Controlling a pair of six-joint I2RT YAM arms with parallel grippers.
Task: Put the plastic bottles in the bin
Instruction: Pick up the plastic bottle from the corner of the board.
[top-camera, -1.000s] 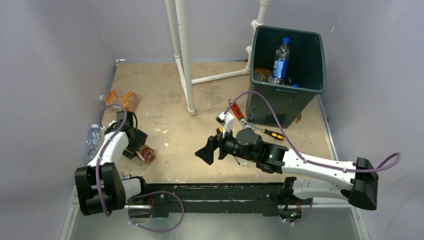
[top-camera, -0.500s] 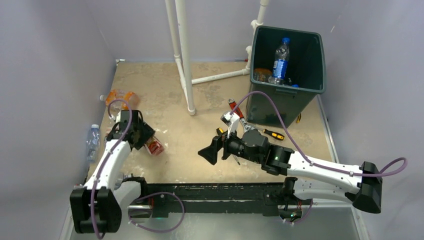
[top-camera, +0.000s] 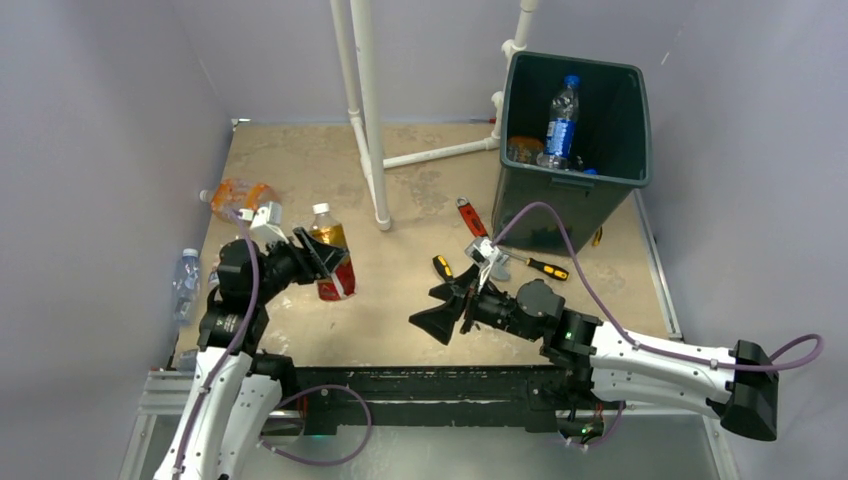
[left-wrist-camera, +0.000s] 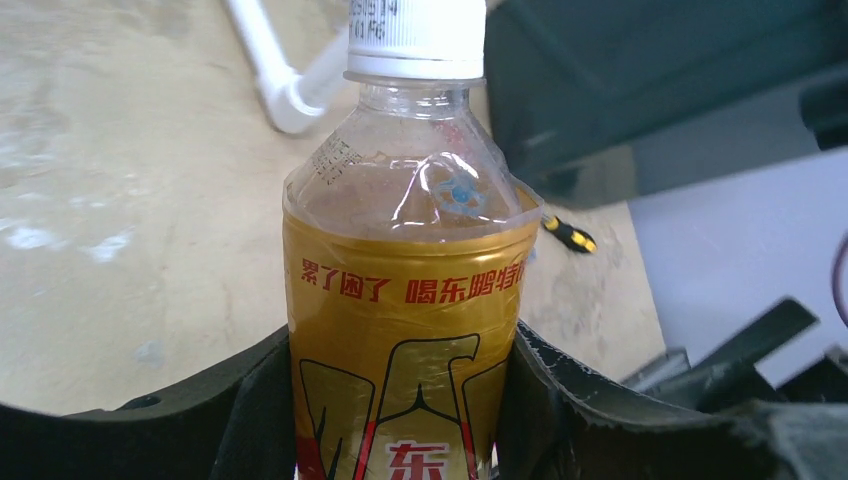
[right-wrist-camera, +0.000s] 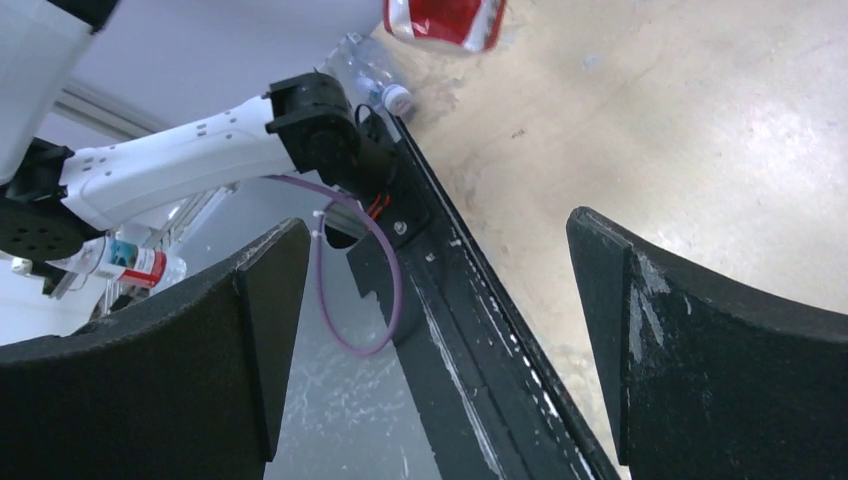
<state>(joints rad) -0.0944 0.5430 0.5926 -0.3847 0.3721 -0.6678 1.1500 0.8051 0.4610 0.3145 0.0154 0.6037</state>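
My left gripper (top-camera: 322, 262) is shut on a plastic bottle (top-camera: 332, 258) with a gold and red label and a white cap, held upright above the table's left side. In the left wrist view this bottle (left-wrist-camera: 408, 290) fills the gap between both black fingers (left-wrist-camera: 245, 420). The dark green bin (top-camera: 560, 205) stands at the back right with a blue-label bottle (top-camera: 562, 118) and an orange one (top-camera: 523, 150) inside. Another orange-tinted bottle (top-camera: 243, 196) lies at the table's left edge. A clear bottle (top-camera: 186, 280) lies beside the left wall. My right gripper (top-camera: 445, 312) hangs open and empty mid-table.
White PVC pipes (top-camera: 370, 120) rise from the table's back middle. A red-handled wrench (top-camera: 468, 216) and yellow-and-black screwdrivers (top-camera: 546, 268) lie in front of the bin. The right wrist view looks past its open gripper (right-wrist-camera: 435, 340) at the black base rail (right-wrist-camera: 470, 310) and left arm (right-wrist-camera: 180, 165).
My left gripper closed on the gold-label bottle, raised it off the table and turned it upright, shifting right. The right arm barely moved, still open.
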